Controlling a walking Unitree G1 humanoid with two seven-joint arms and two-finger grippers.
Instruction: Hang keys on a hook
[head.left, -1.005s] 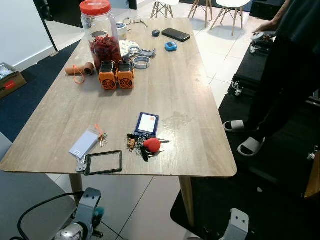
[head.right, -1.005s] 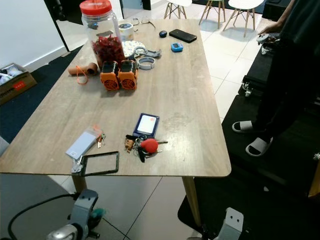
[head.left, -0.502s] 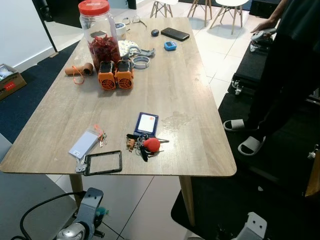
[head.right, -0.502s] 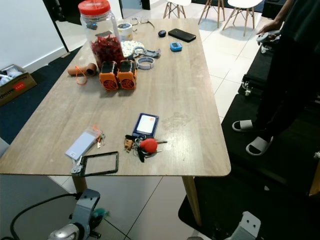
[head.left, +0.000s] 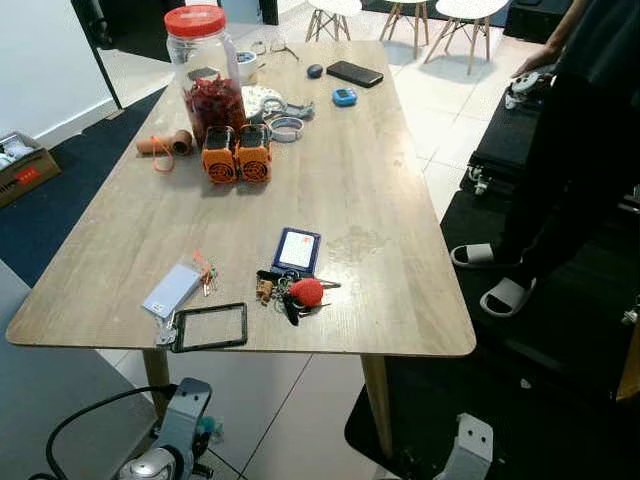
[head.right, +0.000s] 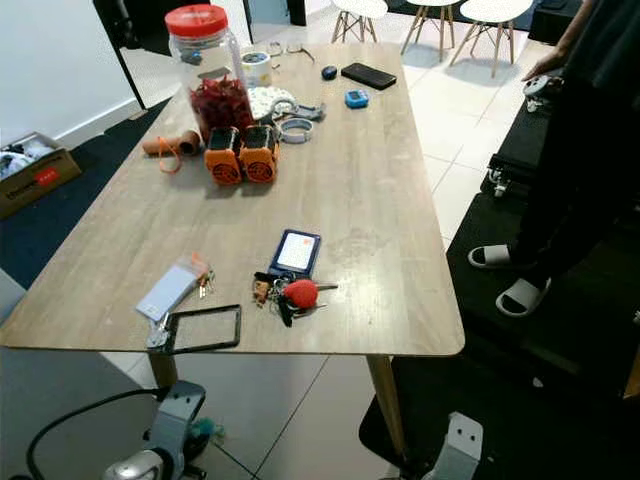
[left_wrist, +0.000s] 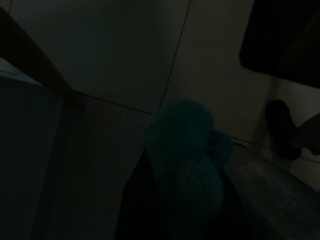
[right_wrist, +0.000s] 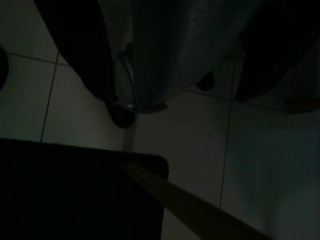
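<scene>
A bunch of keys with a round red fob (head.left: 300, 293) lies on the wooden table (head.left: 340, 180) near its front edge. It touches the near end of a blue card holder (head.left: 296, 250). A second small bunch of keys (head.left: 205, 276) lies to the left, beside a white tag (head.left: 173, 289). Both arms hang idle below the table's front edge, the left arm (head.left: 172, 452) and the right arm (head.left: 465, 450). The wrist views are very dark. The left wrist view has a teal fuzzy shape (left_wrist: 187, 160) over floor tiles.
A black rectangular frame (head.left: 210, 327) lies at the front edge. Farther back stand a red-lidded jar (head.left: 204, 65), two orange devices (head.left: 237, 155) and a phone (head.left: 352, 73). A person in dark clothes (head.left: 585, 130) stands to the right on a black mat (head.left: 520, 380).
The whole picture has shifted slightly, so the camera moved. The right arm swung out to the right and back. Nothing on the table has moved.
</scene>
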